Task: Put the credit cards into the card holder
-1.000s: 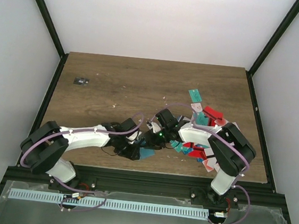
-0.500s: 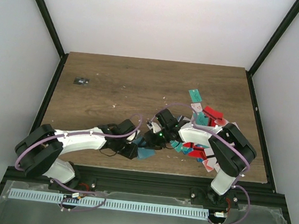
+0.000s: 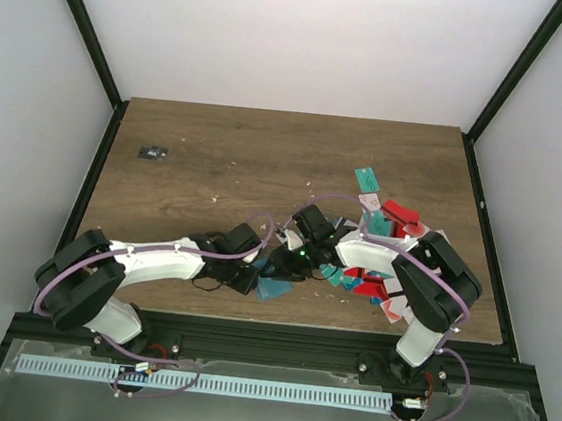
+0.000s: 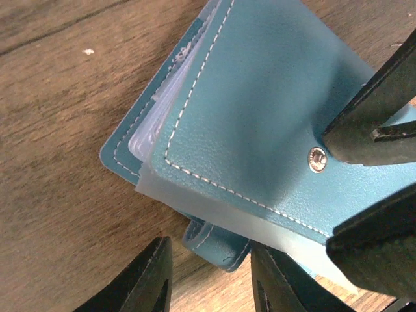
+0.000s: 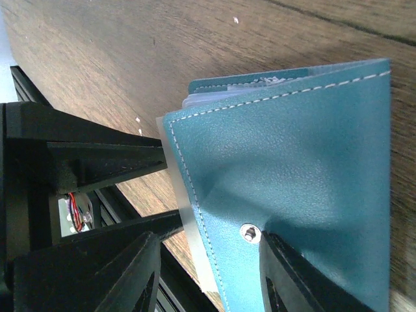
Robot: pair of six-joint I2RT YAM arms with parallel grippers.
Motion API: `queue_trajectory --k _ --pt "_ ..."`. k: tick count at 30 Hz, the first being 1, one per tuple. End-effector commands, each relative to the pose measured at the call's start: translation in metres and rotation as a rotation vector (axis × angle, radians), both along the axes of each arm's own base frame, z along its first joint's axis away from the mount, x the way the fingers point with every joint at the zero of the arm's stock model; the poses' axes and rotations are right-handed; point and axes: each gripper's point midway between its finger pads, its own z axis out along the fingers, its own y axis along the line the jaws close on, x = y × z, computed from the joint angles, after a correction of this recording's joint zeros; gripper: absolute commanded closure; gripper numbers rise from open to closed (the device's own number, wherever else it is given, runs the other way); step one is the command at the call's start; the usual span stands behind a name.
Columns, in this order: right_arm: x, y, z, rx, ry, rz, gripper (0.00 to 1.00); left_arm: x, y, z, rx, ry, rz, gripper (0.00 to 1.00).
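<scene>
Left gripper point(image 4: 211, 247): jaws partway apart, gripping nothing. The small strap tab point(image 4: 220, 257) of the card holder point(image 4: 260, 97) lies between the fingers, with bare wood showing beside the finger on the frame's left.

Right gripper point(image 5: 209, 237): jaws partway closed on the holder's front cover. The corner with the metal snap point(image 5: 247, 232) sits between them, and only one finger is over the leather. The cover is lifted and bowed, with a crease running up from the snap.

Holder: teal-blue leather with white stitching, lying on the wooden table point(image 3: 266, 159). Under the raised cover, clear plastic sleeves point(image 4: 153, 133) fan out at the edge nearest the left fingers. One translucent sheet point(image 4: 214, 208) sticks out past the cover's stitched edge.

Top view: the two grippers meet over the holder at lower centre of the frame, near the table's front edge. The credit cards point(image 3: 398, 213), red, teal and white, lie in a loose heap at centre right, partly under the right arm. A small black object point(image 3: 151, 152) sits well apart at upper left.
</scene>
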Motion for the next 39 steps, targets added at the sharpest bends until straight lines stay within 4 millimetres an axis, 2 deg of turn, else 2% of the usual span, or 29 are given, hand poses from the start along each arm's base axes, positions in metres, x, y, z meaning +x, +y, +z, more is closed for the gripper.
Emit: queue_trajectory --k 1,6,10,12,24,30,39 --pt "-0.031 -0.046 -0.051 -0.26 0.129 -0.017 0.55 0.002 0.009 -0.022 0.079 -0.011 0.001 0.66" --pt "-0.032 -0.046 -0.051 -0.261 0.129 -0.013 0.55 0.008 0.008 -0.024 0.094 -0.049 0.016 0.82" --pt "-0.035 -0.05 -0.056 -0.275 0.14 -0.016 0.55 0.017 0.02 -0.018 0.127 -0.097 0.1 0.94" --pt "-0.037 -0.053 -0.059 -0.285 0.149 -0.017 0.55 0.021 0.028 -0.017 0.152 -0.11 0.156 0.96" --pt "-0.045 -0.059 -0.073 -0.317 0.192 -0.016 0.55 0.013 0.066 -0.026 0.256 -0.069 0.396 0.96" --pt "-0.047 -0.059 -0.077 -0.321 0.207 -0.014 0.55 0.015 0.086 -0.018 0.278 -0.065 0.491 0.89" --pt "-0.046 -0.057 -0.077 -0.315 0.207 -0.01 0.55 0.017 0.099 0.002 0.216 -0.066 0.586 0.76"
